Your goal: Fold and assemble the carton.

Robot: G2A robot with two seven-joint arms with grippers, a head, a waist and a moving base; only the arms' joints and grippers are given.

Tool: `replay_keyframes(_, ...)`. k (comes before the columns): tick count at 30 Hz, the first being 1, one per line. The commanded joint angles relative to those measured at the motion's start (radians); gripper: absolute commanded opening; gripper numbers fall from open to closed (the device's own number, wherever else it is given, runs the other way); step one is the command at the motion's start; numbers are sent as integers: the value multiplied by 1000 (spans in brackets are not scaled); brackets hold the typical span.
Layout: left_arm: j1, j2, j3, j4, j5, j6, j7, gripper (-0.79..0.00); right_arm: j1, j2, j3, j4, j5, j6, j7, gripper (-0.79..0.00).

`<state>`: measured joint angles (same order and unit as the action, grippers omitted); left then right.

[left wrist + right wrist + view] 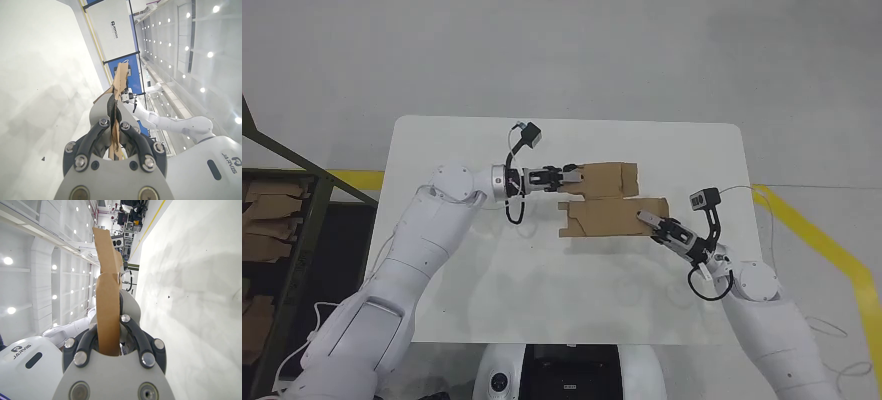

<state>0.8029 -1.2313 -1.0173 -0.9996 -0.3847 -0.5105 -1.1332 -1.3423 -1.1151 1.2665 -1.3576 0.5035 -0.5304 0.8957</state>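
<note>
1. A dark open rack (314, 178) stands on the floor past the table's left edge. It holds flat brown cardboard pieces (270, 208) lying in loose stacks; how many there are cannot be told.
2. The carton (607, 200) is a flat, unassembled sheet of brown cardboard over the middle of the white table (492, 285). From above it reads as two joined panels, the farther one ending short of the nearer one on the right. Nothing lies on it or in it. Whether it rests on the tabletop or is held just off it cannot be told from above.
3. The left gripper (577, 177) meets the carton at the left edge of the farther panel. Its wrist view shows the two dark fingers (111, 106) clenched on the cardboard, which runs edge-on between them and extends away beyond the tips, ragged along its near edge.
4. The right gripper (646, 217) meets the carton at the right edge of the nearer panel. In its wrist view a broad strip of the cardboard passes straight up between the fingers (130, 308), which are pressed against it, so this claw is also grasping the carton.
5. The two claws hold opposite ends of the sheet, the left one farther back on the table and the right one nearer the robot, with the carton spanning the gap between them.
</note>
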Motion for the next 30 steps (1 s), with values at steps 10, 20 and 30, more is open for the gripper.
replay_keyframes(10, -12, -7, -2, 38, -131, 18, -87, -785, 19, -2, 17, 58, 26, -14, -26, 0)
replay_keyframes(20, -23, -12, 12, 63, -133, 9, -125, -785, 29, 11, 98, 48, 57, -62, 16, 0)
replay_keyframes(30, -21, -19, 32, 70, -138, 7, -150, -785, 77, 11, 53, -5, 111, -18, 208, 0)
